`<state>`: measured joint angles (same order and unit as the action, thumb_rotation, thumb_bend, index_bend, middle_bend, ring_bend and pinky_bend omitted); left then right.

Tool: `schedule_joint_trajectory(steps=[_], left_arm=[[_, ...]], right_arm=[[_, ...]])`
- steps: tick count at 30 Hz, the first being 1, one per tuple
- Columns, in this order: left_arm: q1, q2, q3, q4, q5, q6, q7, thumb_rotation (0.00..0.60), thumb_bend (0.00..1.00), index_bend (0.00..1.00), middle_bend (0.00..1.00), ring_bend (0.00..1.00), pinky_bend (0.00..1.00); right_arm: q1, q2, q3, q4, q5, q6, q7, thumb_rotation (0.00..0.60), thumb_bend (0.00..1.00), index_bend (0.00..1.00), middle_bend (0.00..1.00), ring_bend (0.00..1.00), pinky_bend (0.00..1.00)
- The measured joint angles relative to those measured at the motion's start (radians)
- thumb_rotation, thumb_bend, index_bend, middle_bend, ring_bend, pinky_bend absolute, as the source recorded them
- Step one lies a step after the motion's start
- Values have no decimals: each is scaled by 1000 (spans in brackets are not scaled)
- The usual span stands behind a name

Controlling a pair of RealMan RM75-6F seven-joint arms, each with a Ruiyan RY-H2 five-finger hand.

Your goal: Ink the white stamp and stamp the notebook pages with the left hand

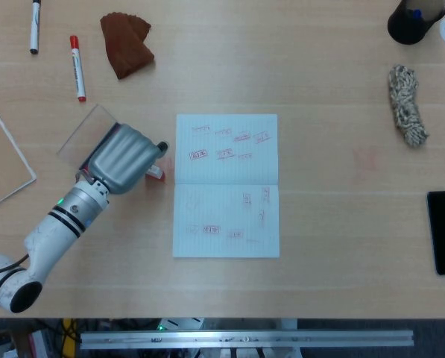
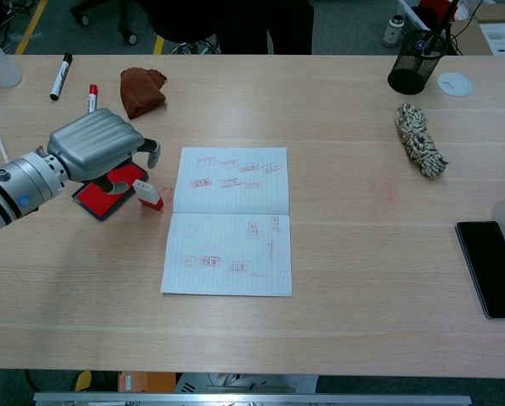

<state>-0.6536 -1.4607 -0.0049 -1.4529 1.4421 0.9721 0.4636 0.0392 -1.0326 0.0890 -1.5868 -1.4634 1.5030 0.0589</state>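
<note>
Stamp standing upright, beside notebook

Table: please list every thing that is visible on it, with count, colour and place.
notebook: 1, white, open, centre
stamp: 1, white and red, left of notebook
ink pad: 1, red, under left hand
markers: 2, one black cap, one red cap, far left
cloth: 1, brown, far left
rope: 1, speckled, right
pen cup: 1, black, far right
phone: 1, black, right edge
left hand: 1, grey, over ink pad, holding nothing
</note>
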Motion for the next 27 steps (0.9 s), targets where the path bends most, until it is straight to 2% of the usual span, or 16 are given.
schedule_joint_trajectory(steps=[13, 27], left_arm=[[-5, -59, -7, 34, -73, -34, 65, 600, 167, 449, 1000, 1000, 1000], [22, -113, -3, 63, -121, 6, 143, 600, 172, 460, 1000, 1000, 1000]], right_arm=[[-11, 3, -4, 3, 4, 8, 6, 600, 261, 325, 386, 311, 419], [-9, 0, -5, 9, 8, -2, 9, 600, 261, 325, 386, 311, 419]])
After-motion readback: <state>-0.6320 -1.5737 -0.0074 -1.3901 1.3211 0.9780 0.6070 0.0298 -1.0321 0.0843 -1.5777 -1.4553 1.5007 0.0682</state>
